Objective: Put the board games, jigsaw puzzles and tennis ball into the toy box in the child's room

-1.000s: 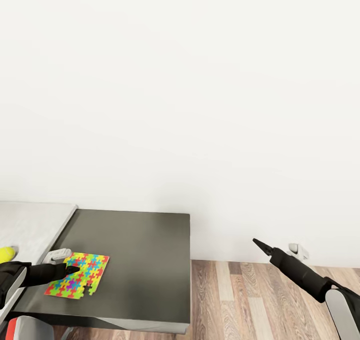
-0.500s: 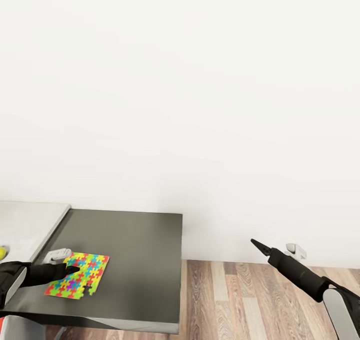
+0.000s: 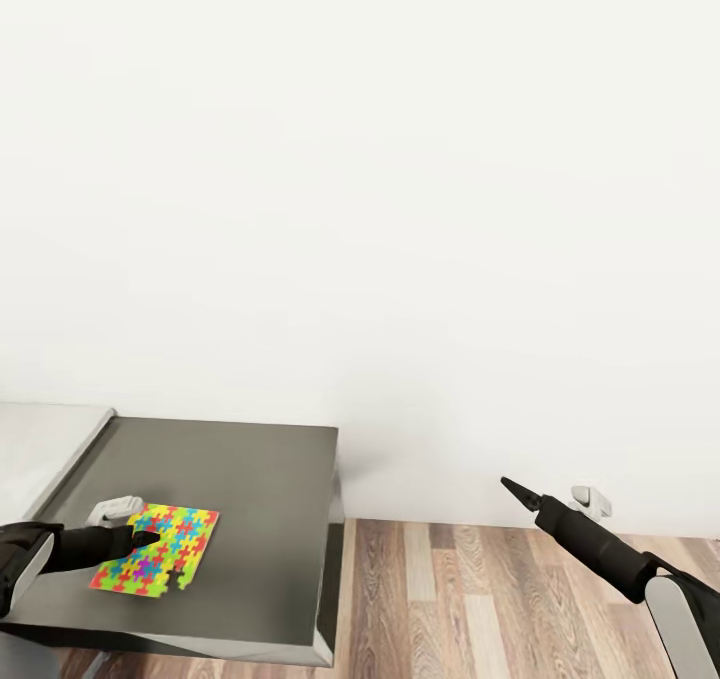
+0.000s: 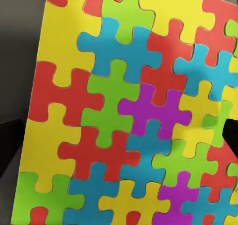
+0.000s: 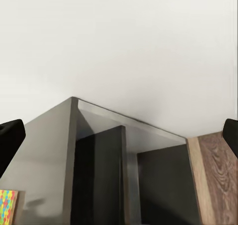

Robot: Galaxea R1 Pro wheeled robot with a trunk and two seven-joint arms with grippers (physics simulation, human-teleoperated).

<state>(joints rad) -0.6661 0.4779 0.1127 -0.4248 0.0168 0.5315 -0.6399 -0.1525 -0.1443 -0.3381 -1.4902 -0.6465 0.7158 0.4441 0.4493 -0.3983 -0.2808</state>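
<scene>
A multicoloured jigsaw puzzle (image 3: pixel 158 561) hangs just over the dark grey low section of the table (image 3: pixel 250 499), near its front left. My left gripper (image 3: pixel 146 539) is wide open across the sheet's face. In the left wrist view the jigsaw puzzle (image 4: pixel 129 115) shows close up as interlocked yellow, red, blue, green and purple pieces. Off to the right, my right gripper (image 3: pixel 512 487) hovers over the wood floor beyond the table; in the right wrist view its black fingertips (image 5: pixel 10 135) stand wide apart with nothing between them. One corner of the puzzle (image 5: pixel 7 204) shows in that view too.
The white-topped part of the table (image 3: pixel 40 444) joins the dark section at the far left. A plain white wall (image 3: pixel 400 209) rises behind. Wood-plank floor (image 3: pixel 480 599) lies to the right of the table's end panel (image 5: pixel 99 180).
The whole picture has shifted: the table has slid left in view and the tennis ball has left the frame. Both grippers and the held puzzle keep their places in the picture.
</scene>
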